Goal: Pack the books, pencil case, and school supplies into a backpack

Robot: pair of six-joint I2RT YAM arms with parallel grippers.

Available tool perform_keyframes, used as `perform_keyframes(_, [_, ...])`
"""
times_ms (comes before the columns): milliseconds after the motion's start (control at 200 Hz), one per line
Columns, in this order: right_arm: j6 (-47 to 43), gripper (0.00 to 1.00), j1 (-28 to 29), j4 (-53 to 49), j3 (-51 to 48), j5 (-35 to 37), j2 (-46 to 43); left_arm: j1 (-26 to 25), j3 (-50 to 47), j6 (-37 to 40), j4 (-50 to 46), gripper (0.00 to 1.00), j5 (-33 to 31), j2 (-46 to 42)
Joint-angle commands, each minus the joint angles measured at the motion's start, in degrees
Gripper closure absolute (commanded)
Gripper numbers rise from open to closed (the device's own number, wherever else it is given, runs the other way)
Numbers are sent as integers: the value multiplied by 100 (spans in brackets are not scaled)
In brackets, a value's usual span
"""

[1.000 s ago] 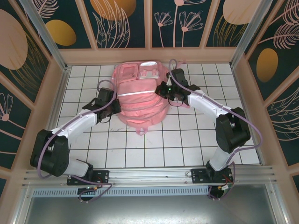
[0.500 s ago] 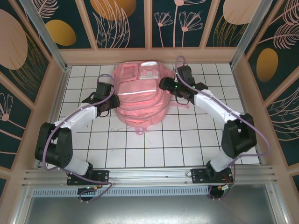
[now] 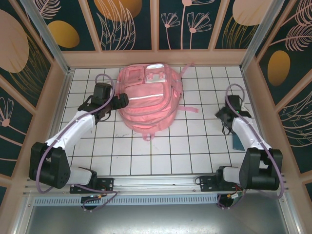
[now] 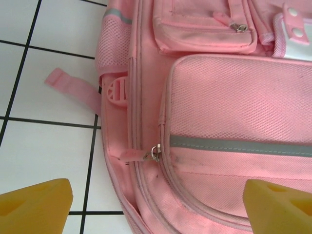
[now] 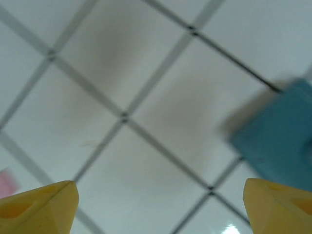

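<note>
Both grippers wide open and empty; backpack at centre-rear of table.

The backpack (image 3: 147,100) lies flat on the tiled table (image 3: 195,151), front pockets up, toward the far wall. The left gripper (image 3: 120,101) is just beside the backpack's left edge. Its yellow fingertips (image 4: 34,204) stand wide apart with nothing between them, above a zipper pull (image 4: 155,152) and a grey strip (image 4: 239,146). The right gripper (image 3: 222,115) is well apart from the backpack, near the right wall, over bare tiles. Its fingertips (image 5: 36,207) are likewise spread wide and hold nothing. A blurred teal item (image 5: 278,136) lies on the tiles near it; what it is cannot be told.
</note>
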Motion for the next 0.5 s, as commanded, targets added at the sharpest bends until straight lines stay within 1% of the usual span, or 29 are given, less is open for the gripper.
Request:
perform_keyframes(0, [109,12,-674,-46,-432,15,-256,-13,226,39,102,8,-20,29])
perform_keyframes(60, [52,12,-1047,125,-653,-115,-270,-17,254,33,125,7,12,32])
perform_keyframes(150, [-44,11,-1501,389,-876,-513,-195,-20,305,39,125,5,55,30])
perform_keyframes(245, [-88,11,-1627,611,-1007,-819,-59,-17,345,31,116,4,110,16])
perform_keyframes(360, [-134,12,-1593,916,-1149,-1302,136,-19,370,9,125,2,207,8])
perform_keyframes(380, [-132,12,-1552,980,-1168,-1507,169,-14,378,12,125,2,228,9])
perform_keyframes(435, [-53,12,-1314,1079,-1164,-1704,296,-13,378,-3,157,2,324,21])
perform_keyframes(495, [155,12,-799,1140,-1065,-1730,473,-13,371,-26,208,4,470,19])
